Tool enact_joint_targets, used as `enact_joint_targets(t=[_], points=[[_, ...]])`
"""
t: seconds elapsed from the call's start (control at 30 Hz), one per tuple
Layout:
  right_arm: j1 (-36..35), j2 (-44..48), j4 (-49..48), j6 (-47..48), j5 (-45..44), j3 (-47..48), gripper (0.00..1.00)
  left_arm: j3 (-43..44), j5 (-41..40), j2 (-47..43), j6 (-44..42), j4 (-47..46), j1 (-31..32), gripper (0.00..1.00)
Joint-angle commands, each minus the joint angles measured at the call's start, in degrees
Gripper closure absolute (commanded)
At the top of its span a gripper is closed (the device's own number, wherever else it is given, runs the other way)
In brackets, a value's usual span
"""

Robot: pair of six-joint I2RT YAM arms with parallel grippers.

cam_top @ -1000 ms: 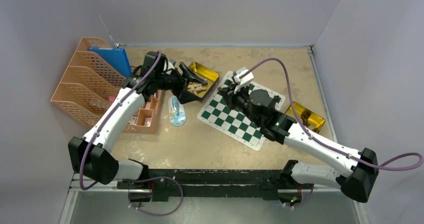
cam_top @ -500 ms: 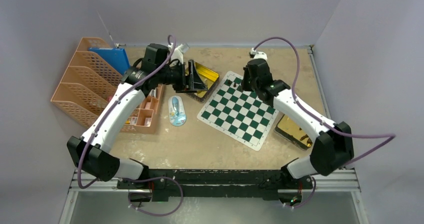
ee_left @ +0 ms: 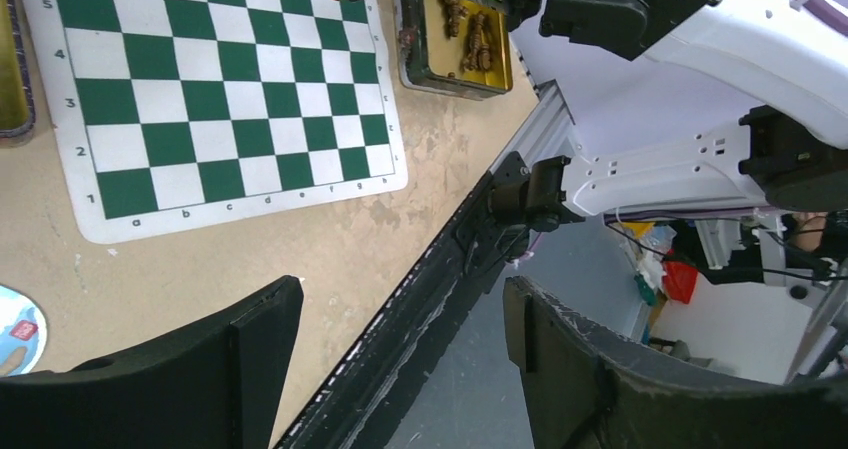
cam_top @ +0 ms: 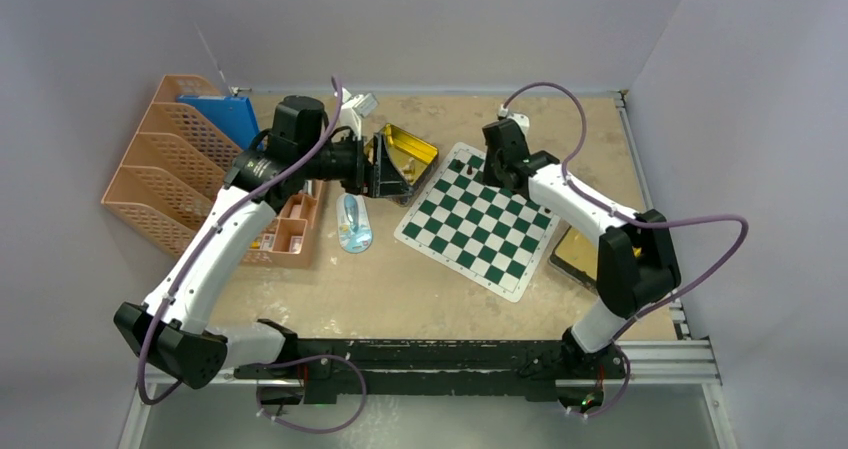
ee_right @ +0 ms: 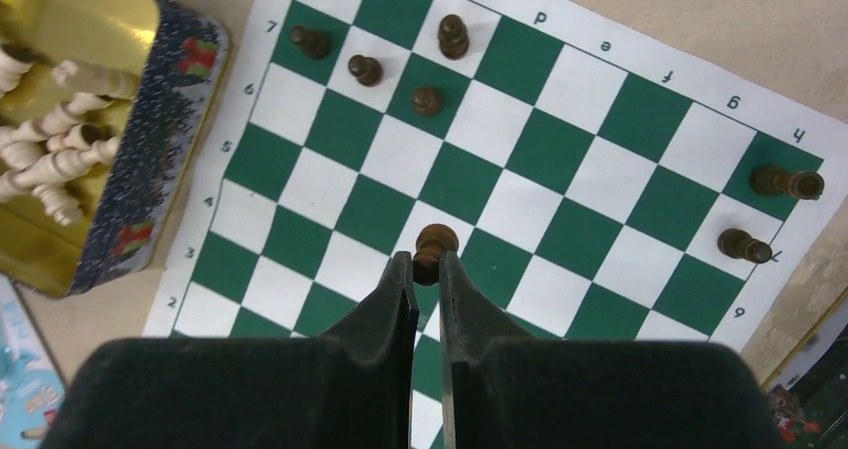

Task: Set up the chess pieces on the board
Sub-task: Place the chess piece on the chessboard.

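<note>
Right gripper (ee_right: 427,269) has its two fingers pinched almost together on a dark brown pawn (ee_right: 436,241). It grips the pawn by the stem, and the round head shows just past the tips. It hangs over the board (cam_top: 470,234), the green-and-white mat lying skewed in the middle of the table. The pawn is above squares a few rows in from the far edge; its foot is clear of the mat.

Six more dark chess pieces are on the board. Four (ee_right: 428,100) cluster near the far corner and two (ee_right: 745,246) are at the right corner. Just left of the board lies a gold tin (ee_right: 160,159) with pale beige pieces (ee_right: 50,159) heaped inside.

By that tin the left gripper (ee_left: 400,299) is spread wide, with nothing between its fingers.

A second gold tin (ee_left: 440,59) with dark pieces in it lies just off the board's right side, partly under the right arm in the overhead view.

At the far left stands a peach file rack (cam_top: 150,184) with a blue folder (cam_top: 228,117) in it. A small blue oval card (cam_top: 353,224) lies on the table between rack and board.
</note>
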State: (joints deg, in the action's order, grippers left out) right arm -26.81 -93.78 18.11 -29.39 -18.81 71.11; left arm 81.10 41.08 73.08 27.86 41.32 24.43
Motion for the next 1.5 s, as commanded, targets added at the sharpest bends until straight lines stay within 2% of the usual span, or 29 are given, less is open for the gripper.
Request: enact_joint_targets(t=[0.0,0.13,0.37,0.87,1.47], points=[[2.40,-1.26,-4.20,-0.62,-2.90,-0.70,1.00,2.52,-2.87,-1.51,-5.16,1.06,0.09,0.26],[4.76,-4.31,-6.06,-1.45,-1.40,-0.83,1.00,4.13,-6.53,-1.39,-5.86,2.99,0.14,0.25],[6.62,-7.54,-10.71,-5.03,1.98,-1.41,1.00,3.41,-8.12,-2.02,-3.90,0.73,0.09,0.24],[7.03,-11.17,-9.42,-7.36,4.56,-0.51,1.00,3.16,-9.27,-1.98,-2.97,0.61,0.09,0.23],[7.28,-17.27,-4.91,-6.64,1.42,6.01,1.00,3.93,-9.79,-1.71,-4.04,1.74,0.10,0.23]])
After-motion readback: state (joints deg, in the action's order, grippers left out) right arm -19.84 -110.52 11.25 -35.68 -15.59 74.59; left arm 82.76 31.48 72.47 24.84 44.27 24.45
